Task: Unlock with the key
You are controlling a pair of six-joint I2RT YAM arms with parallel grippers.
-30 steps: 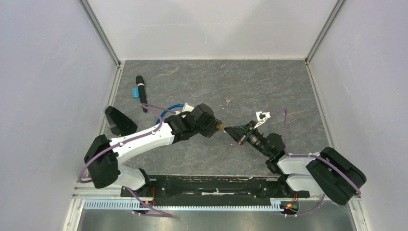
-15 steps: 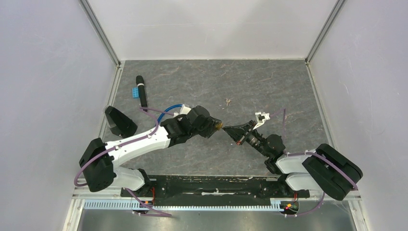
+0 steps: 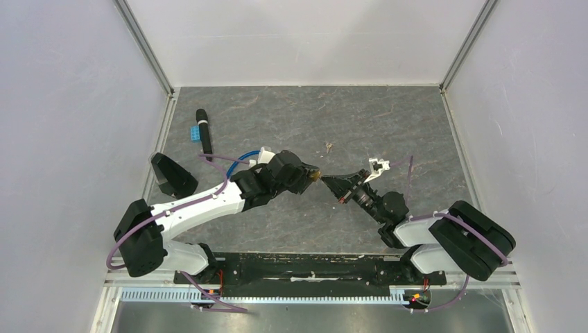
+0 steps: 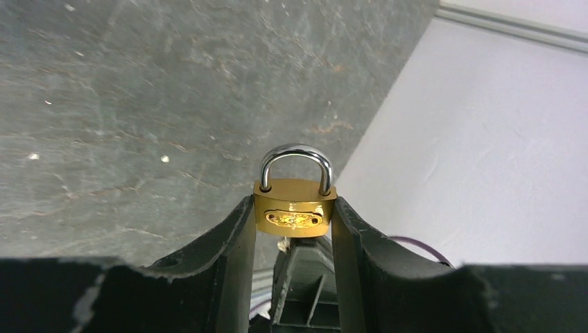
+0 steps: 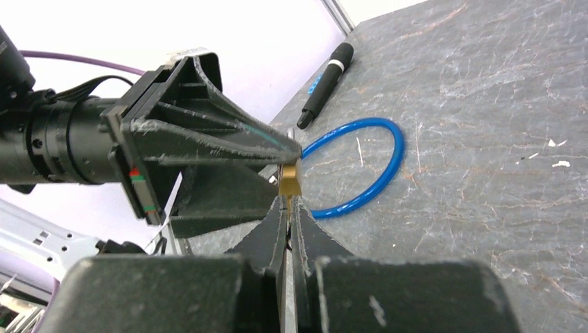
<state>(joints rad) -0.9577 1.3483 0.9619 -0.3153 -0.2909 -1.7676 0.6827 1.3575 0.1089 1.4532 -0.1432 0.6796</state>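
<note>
A brass padlock (image 4: 295, 208) with a closed silver shackle is clamped between the fingers of my left gripper (image 4: 293, 202), shackle pointing away from the wrist. In the top view the padlock (image 3: 315, 175) sits at table centre, held above the surface, where the left gripper (image 3: 310, 177) meets my right gripper (image 3: 326, 180). The right gripper (image 5: 288, 200) is shut on a thin key (image 4: 283, 244), whose tip meets the padlock's (image 5: 288, 180) underside. How far the key is in the keyhole is hidden.
A blue tube ring (image 5: 360, 166) lies on the grey table beyond the padlock. A black microphone (image 3: 203, 132) and a small blue block (image 3: 196, 132) lie at the far left. A small bit of debris (image 3: 328, 146) lies mid-table. White walls enclose the table.
Both grippers have shifted slightly away from the arm bases. The right gripper with the key is still at the padlock's underside. Both grips are unchanged.
</note>
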